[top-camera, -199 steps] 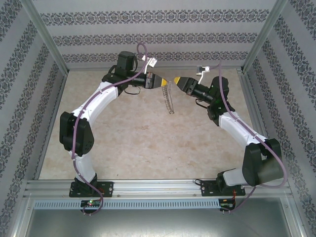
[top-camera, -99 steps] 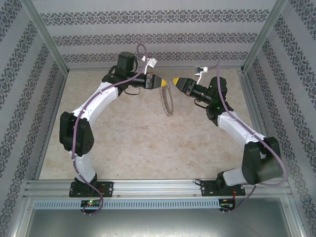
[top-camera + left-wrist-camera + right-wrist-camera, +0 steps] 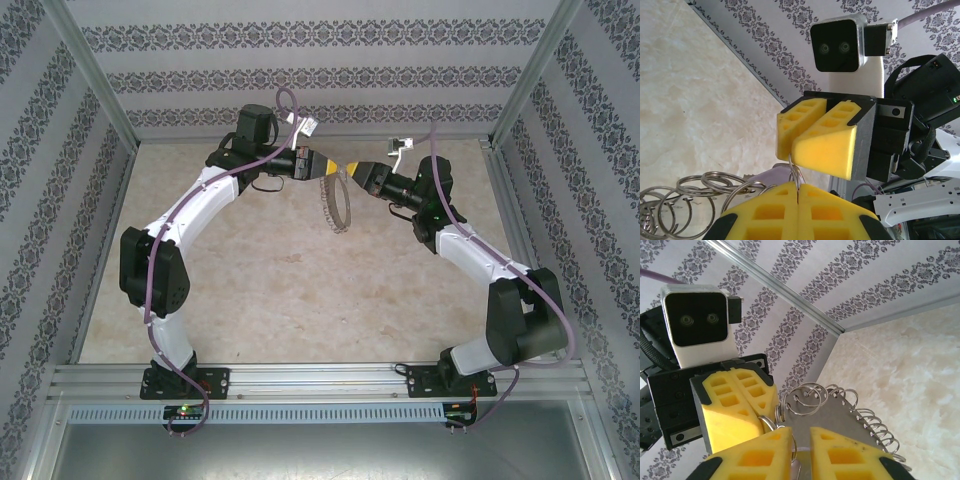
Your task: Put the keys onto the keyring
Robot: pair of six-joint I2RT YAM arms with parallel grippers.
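Keyring (image 3: 329,208) between left tool (image 3: 329,168), right tool (image 3: 351,169)

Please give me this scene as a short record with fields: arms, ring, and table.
left end effector: shut on the keyring wire, above the table
right end effector: tip to tip with the left, at the same wire; grip unclear
keyring: hangs below both end effectors
fringe: small metal rings along the hoop
table: pale, marbled
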